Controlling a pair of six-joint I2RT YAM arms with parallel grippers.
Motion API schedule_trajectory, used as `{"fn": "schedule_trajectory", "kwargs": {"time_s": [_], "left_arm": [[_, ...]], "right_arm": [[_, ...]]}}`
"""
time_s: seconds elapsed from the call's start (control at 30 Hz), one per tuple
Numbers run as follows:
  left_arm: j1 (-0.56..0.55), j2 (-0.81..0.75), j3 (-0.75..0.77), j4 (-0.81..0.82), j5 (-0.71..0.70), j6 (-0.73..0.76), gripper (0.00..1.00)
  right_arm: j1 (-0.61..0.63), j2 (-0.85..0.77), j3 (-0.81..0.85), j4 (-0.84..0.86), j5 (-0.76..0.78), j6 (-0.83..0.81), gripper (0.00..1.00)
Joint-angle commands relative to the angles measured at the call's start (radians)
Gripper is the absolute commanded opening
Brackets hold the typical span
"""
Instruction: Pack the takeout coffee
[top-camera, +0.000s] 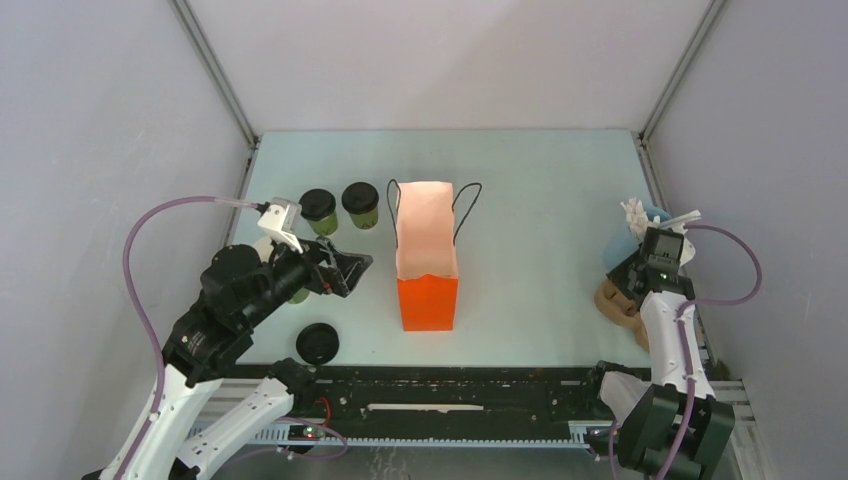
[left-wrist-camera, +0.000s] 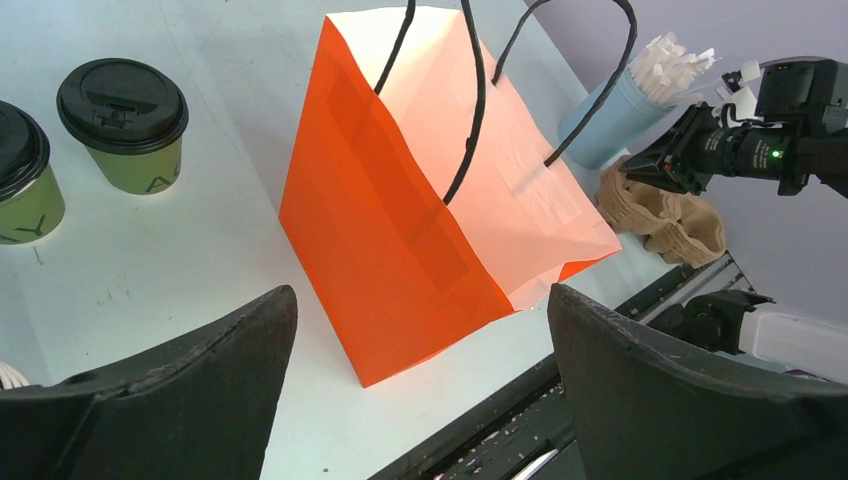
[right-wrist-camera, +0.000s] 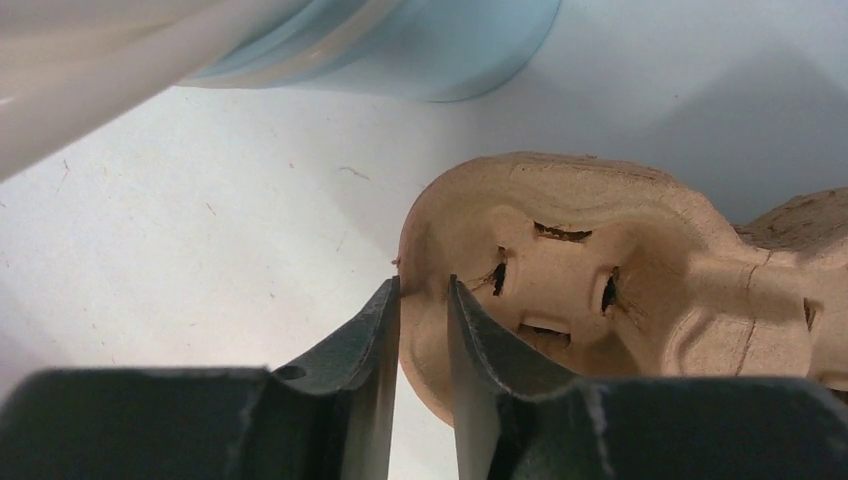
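Takeout coffee cups (top-camera: 318, 210) stand left of the orange bag (top-camera: 428, 300); likely thin, crushable paper, best gripped mid-wall. Left tool (left-wrist-camera: 420, 300) gapes empty; right tool (right-wrist-camera: 420, 300) nips the pulp carrier (right-wrist-camera: 600, 290)

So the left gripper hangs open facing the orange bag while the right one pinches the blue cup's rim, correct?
Not the blue cup: the right gripper pinches the rim of the brown pulp carrier, as the right wrist view shows. The rest holds.
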Motion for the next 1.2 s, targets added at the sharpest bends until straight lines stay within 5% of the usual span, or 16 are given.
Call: {"fn": "schedule_trajectory", "kwargs": {"time_s": [0.0, 0.2, 0.4, 0.8, 0.9, 1.17], "left_arm": [[-0.004, -0.001, -0.019, 0.028, 0.024, -0.001, 1.00], [-0.004, -0.006, -0.021, 0.024, 0.021, -0.003, 1.00], [-0.005, -0.008, -0.016, 0.017, 0.018, -0.003, 1.00], [-0.005, 0.004, -0.018, 0.027, 0.035, -0.006, 1.00], [-0.005, 0.002, -0.016, 0.026, 0.035, -0.007, 1.00], [-0.005, 0.011, -0.009, 0.026, 0.036, -0.004, 1.00]], "right_arm": [[0.001, 0.005, -0.009, 0.037, -0.004, -0.002, 0.35], [0.002, 0.037, -0.015, 0.060, -0.009, 0.000, 0.42], [0.000, 0.000, -0.010, 0.030, 0.010, 0.011, 0.26], [-0.003, -0.119, -0.003, -0.036, 0.016, 0.044, 0.21], [0.001, -0.101, 0.026, -0.070, 0.039, 0.039, 0.08], [0.077, -0.189, 0.097, -0.214, 0.222, 0.110, 0.00]]}}
